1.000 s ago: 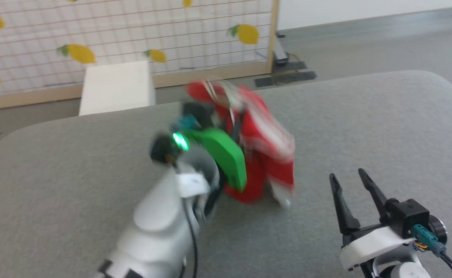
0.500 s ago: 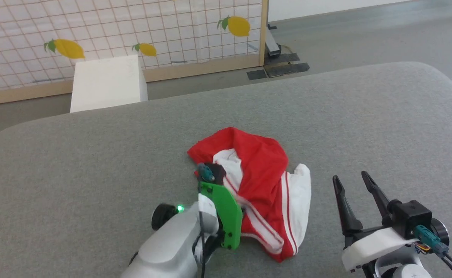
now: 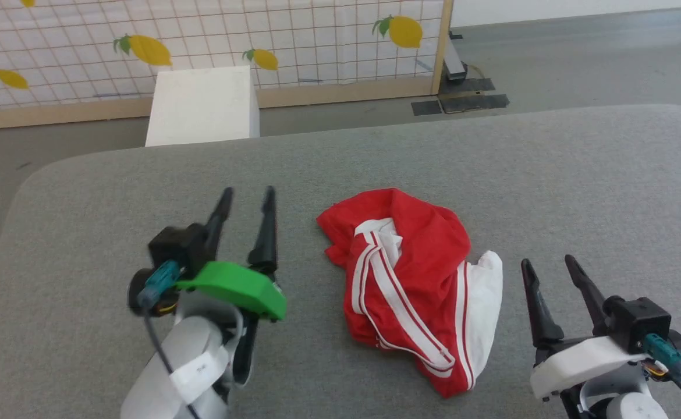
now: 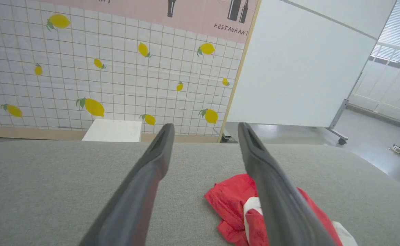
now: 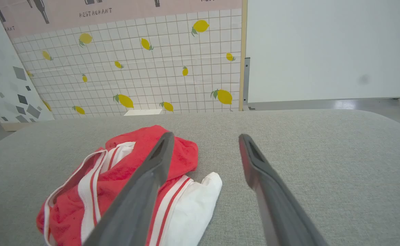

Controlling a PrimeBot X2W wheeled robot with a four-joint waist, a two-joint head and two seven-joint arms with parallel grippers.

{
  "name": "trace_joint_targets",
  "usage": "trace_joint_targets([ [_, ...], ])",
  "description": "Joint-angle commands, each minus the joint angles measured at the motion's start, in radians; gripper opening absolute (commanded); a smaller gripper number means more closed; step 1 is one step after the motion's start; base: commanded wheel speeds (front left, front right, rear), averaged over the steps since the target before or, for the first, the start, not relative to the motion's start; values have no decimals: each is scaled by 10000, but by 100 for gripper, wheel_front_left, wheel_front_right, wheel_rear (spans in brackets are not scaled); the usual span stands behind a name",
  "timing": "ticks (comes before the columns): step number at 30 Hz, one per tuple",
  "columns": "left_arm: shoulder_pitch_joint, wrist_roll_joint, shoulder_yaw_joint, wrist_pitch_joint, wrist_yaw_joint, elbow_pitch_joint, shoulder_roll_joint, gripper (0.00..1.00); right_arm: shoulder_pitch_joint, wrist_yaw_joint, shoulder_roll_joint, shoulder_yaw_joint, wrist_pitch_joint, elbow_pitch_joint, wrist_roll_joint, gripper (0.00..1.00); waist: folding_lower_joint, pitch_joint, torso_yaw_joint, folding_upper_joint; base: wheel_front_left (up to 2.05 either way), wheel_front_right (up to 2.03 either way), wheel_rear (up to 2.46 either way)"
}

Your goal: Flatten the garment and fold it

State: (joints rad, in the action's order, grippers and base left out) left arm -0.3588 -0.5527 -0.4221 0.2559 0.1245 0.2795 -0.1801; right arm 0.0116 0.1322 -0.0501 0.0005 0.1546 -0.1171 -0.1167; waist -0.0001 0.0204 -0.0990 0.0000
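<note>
The red garment with white striped trim lies crumpled in a heap on the grey table, near its middle. One white sleeve sticks out on the heap's right side. My left gripper stands open and empty to the left of the heap, apart from it. My right gripper is open and empty just right of the white sleeve. The left wrist view has the garment low and right of the gripper. The right wrist view has the garment left of and behind the open gripper.
A white box stands on the floor beyond the table's far edge. Behind it is a lemon-patterned tiled screen with a wooden frame. Bare grey table surface spreads on both sides of the heap.
My left gripper let go of the garment, which dropped from a raised bundle into a heap on the table. The left arm drew back to the left and opened. The head camera shifted.
</note>
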Motion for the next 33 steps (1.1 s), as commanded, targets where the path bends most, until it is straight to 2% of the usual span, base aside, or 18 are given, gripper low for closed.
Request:
trace_joint_targets([
  [1, 531, 364, 297, 53, -46, -334, -38, 100, 215, -15, -1, -91, -63, -93, -92, 100, 1, 36, 160, 0, 0, 0, 0],
  [5, 1654, 1156, 1298, 56, -411, -1160, 86, 100, 467, -15, -1, -315, -847, -712, -197, 100, 1, 46, 302, 0, 0, 0, 0],
  [12, 2882, 2179, 2498, 57, -1135, -1817, 600, 100, 1182, -15, -1, -381, -3588, -2407, -72, 100, 1, 174, 547, 0, 0, 0, 0],
  [14, 3043, 2371, 2732, 57, -1304, -1891, 756, 100, 1356, -15, -1, -159, -4621, -2915, 34, 100, 1, 197, 621, 0, 0, 0, 0],
  [21, 3229, 2778, 3265, 58, -1707, -1936, 1132, 100, 1767, -15, -1, 693, -7063, -3770, 111, 100, 1, 271, 800, 0, 0, 0, 0],
  [22, 3238, 2821, 3312, 58, -1750, -1916, 1165, 100, 1787, -15, -1, 768, -7299, -3789, 159, 33, 1, 267, 816, 0, 0, 0, 0],
  [23, 3244, 2850, 3341, 58, -1786, -1895, 1187, 100, 1791, -15, -1, 801, -7416, -3772, 183, 0, 1, 263, 829, 0, 0, 0, 0],
  [25, 3260, 2889, 3401, 58, -1860, -1855, 1224, 100, 1789, -15, -1, 692, -7230, -3548, 158, 0, 1, 235, 843, 0, 0, 0, 0],
  [29, 3327, 2928, 3474, 58, -1969, -1789, 1269, 100, 1740, -15, -1, -275, -5235, -2714, 505, 0, 1, 138, 841, 0, 0, 0, 0],
  [33, 3389, 2934, 3470, 58, -2046, -1695, 1288, 100, 1429, -15, -1, -1833, -3373, -2083, 994, 0, 1, -6, 841, 0, 0, 0, 0],
])
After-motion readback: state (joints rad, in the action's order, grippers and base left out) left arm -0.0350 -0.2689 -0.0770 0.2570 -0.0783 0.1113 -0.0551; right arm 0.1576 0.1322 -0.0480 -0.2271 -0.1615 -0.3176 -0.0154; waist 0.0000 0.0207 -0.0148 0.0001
